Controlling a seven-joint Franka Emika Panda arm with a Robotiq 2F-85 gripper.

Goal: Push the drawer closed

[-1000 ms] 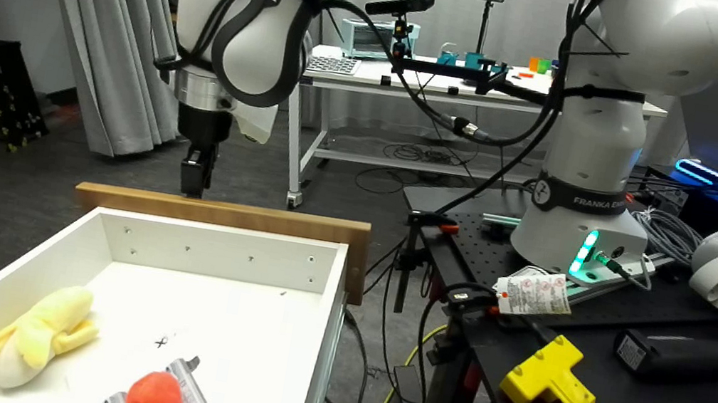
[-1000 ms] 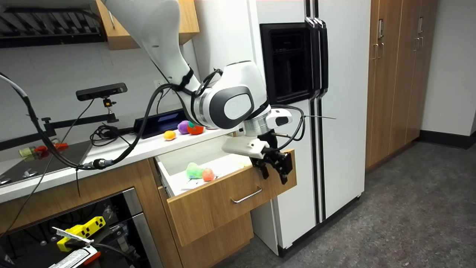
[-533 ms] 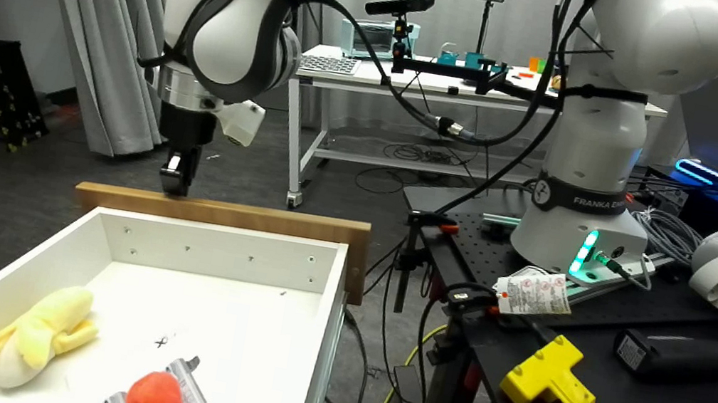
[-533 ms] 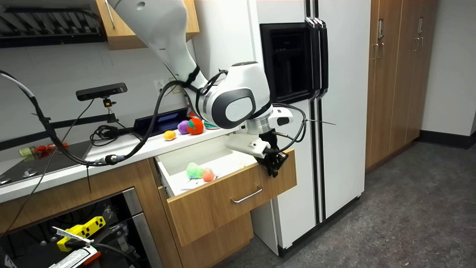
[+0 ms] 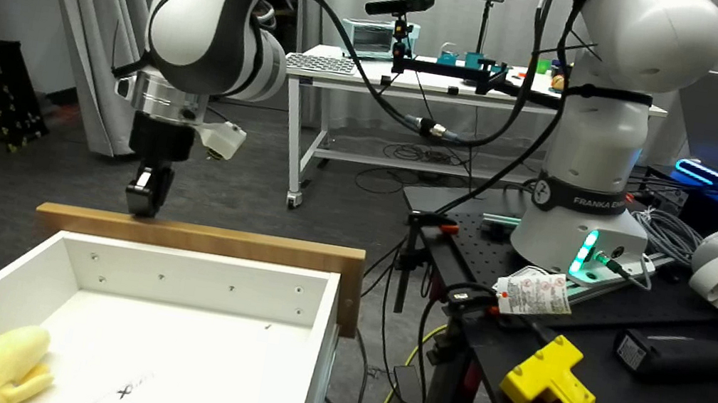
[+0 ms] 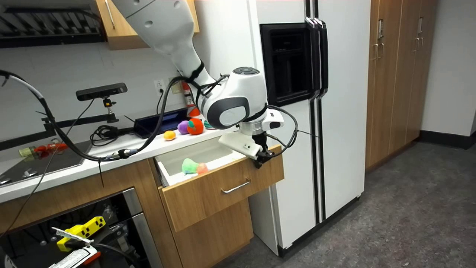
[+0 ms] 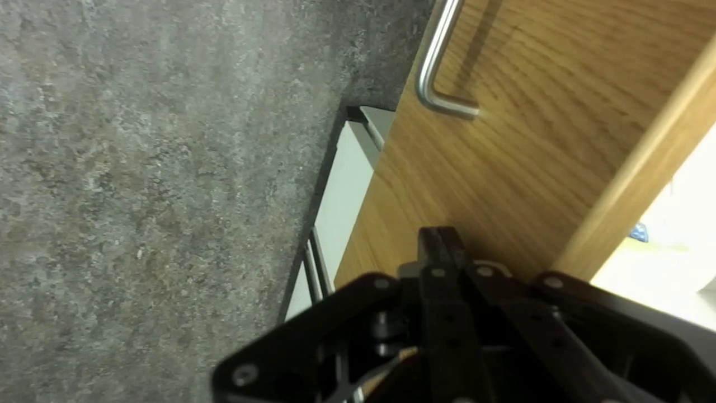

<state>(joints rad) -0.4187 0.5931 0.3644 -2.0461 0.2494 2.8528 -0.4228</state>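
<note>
The drawer (image 5: 202,239) stands partly pulled out, its wooden front (image 6: 206,195) facing outward with a metal handle (image 6: 237,187). My gripper (image 5: 146,200) points down at the outer side of that front, near the end by the refrigerator; its tips (image 7: 433,238) look pressed against the wood in the wrist view, and in an exterior view the top rim partly hides them. The fingers meet with nothing between them. Inside the drawer lie a yellow plush toy (image 5: 2,365), a green toy (image 6: 190,166) and an orange one (image 6: 202,168).
A white refrigerator (image 6: 342,123) rises right beside the drawer's end. Above the drawer runs a countertop (image 6: 156,146) with toy fruit and a dark tray. A black table (image 5: 590,382) carries the robot base and a yellow power splitter (image 5: 544,375). A cable loops from the arm.
The gripper's fingers have come together. The arm has moved toward the cabinet, and the drawer has slid some way inward with the toys in it.
</note>
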